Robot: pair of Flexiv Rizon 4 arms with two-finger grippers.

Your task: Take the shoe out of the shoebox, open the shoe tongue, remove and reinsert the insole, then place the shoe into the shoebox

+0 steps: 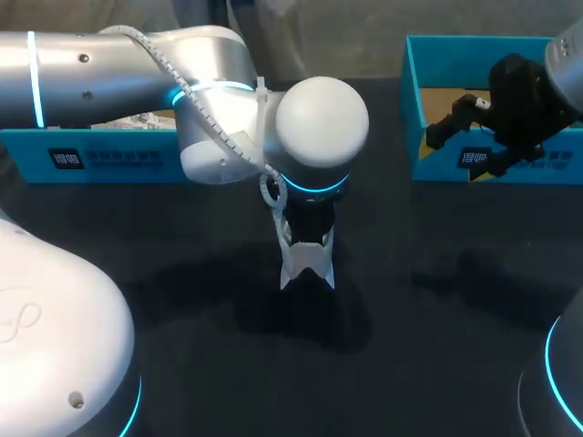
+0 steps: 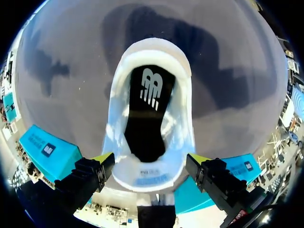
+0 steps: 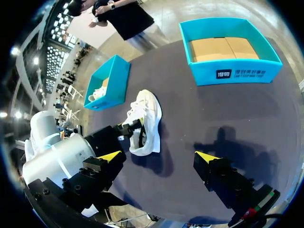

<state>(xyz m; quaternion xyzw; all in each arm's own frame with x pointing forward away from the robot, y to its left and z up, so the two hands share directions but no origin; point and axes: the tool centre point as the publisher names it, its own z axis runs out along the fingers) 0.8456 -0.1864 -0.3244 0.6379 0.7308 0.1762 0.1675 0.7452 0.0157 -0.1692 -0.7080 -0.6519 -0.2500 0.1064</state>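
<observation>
In the head view, the left fingers [image 1: 306, 238] slanted down at the middle of the desk [image 1: 182, 300], with the white shoe [image 1: 308, 266] directly under them. The right fingers [image 1: 451, 123] hung well off to the side, above the front wall of the open blue shoebox [image 1: 414, 100]. A second blue box [image 1: 91, 157] stood on the far side of the left arm.

In the left wrist view, the left fingers [image 2: 90, 175] stood wide apart with the shoe [image 2: 183, 137] between them. Each yellow tip lay against one side of the shoe near the tongue, so the fingers were gripping it. Ahead of the fingers, the shoe's opening showed the black insole [image 2: 147, 118] lying inside.

In the right wrist view, the right fingers [image 3: 102, 166] were spread open with nothing between them. The shoe [image 3: 147, 111] lay on the desk [image 3: 228, 123] ahead of them, out of any box, with the left fingers [image 3: 129, 129] at it. The shoebox [image 3: 237, 75] stood farther ahead, showing only its cardboard floor.
</observation>
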